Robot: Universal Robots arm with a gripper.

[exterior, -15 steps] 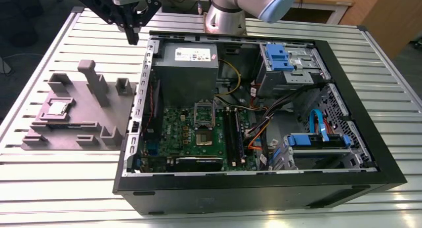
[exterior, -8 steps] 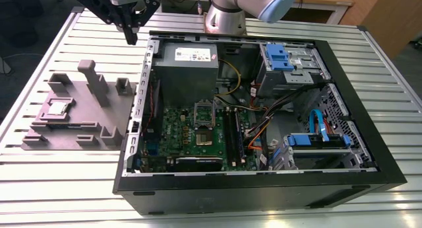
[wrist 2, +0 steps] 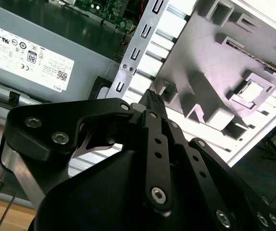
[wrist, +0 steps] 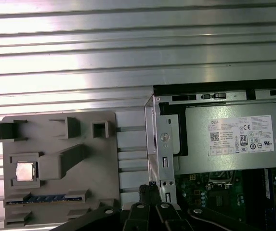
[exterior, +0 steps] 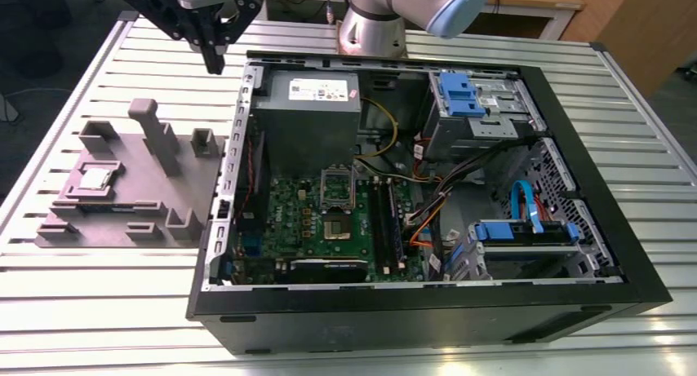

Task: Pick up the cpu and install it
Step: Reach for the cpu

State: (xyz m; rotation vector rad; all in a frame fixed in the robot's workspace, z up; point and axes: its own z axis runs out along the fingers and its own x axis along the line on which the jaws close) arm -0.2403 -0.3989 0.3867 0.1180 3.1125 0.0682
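Note:
The cpu [exterior: 96, 178] is a small silvery square lying in a recess of the grey fixture [exterior: 136, 198] on the exterior view's left, and both wrist views show the cpu [wrist 2: 252, 89] [wrist: 25, 171] there too. My gripper [exterior: 215, 64] hangs high above the table between the fixture and the open computer case [exterior: 544, 70], well away from the cpu. Its black fingers [wrist 2: 151, 97] come together to one tip, shut with nothing between them. The motherboard's socket frame [exterior: 335, 184] lies inside the case below the grey power supply box [exterior: 310, 95].
The fixture has one tall upright post [exterior: 145, 119] and a memory stick [wrist: 46, 197] along one edge. Cables [exterior: 436, 201], blue drive bays [exterior: 458, 95] and long black memory slots [exterior: 387, 221] crowd the case. The arm's base [exterior: 370, 29] stands behind the case on the slatted metal table [exterior: 98, 311].

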